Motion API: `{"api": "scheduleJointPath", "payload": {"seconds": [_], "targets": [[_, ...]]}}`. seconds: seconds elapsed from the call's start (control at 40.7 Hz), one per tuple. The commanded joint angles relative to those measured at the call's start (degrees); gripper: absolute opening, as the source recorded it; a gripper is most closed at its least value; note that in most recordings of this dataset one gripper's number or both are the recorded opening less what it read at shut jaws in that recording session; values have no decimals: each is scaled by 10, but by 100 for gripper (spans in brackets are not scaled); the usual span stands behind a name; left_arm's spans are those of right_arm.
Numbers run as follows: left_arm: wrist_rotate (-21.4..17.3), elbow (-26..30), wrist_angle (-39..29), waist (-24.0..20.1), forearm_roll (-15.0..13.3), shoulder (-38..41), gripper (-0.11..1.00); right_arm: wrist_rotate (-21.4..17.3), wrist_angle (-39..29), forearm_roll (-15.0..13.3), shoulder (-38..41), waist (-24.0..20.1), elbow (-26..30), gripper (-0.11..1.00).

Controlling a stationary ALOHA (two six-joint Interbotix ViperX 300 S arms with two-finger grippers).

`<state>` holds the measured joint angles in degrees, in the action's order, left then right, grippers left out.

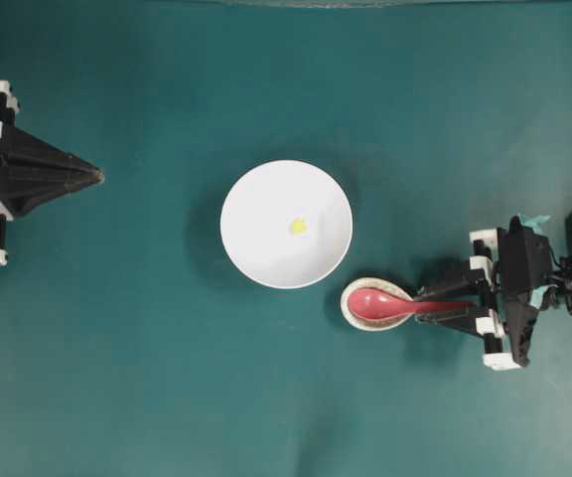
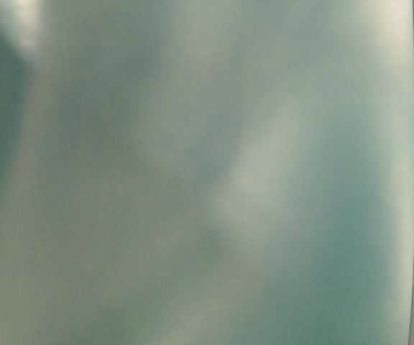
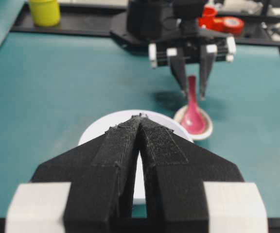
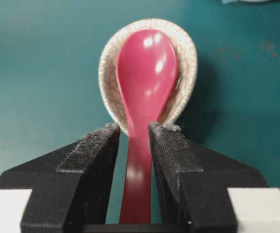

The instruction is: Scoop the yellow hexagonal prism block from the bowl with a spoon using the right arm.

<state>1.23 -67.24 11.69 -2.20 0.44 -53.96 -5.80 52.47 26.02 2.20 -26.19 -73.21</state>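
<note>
My right claw (image 4: 132, 133) stands partly open astride the spoon's (image 4: 145, 82) handle, pads on either side with slivers of gap, gripping nothing yet. I've lined it up along the handle so closing should pinch it squarely. The scoop rests in a small crackled dish (image 4: 186, 63) just ahead. Beyond that sits the bowl (image 1: 286, 224) with the yellow block (image 1: 298, 226) inside. Nothing blocks me; the left claw (image 1: 92, 176) sits pinched together, far across.
</note>
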Motion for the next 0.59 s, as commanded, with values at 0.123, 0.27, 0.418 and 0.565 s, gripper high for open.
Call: {"api": "scheduleJointPath", "payload": {"seconds": [0.123,0.27,0.418,0.565], "targets": [[-1,13,3,-2,1,4,0,1,2,2,3,-3,4,38],[-1,13,3,-2,2,4,0,1,2,9,3,-3,0,38],[-1,13,4,-2,2,4,0,1,2,16,4,-3,-1,38],[-2,13,5,-2,2,4,0,1,2,16,3,-3,-2,38]]}}
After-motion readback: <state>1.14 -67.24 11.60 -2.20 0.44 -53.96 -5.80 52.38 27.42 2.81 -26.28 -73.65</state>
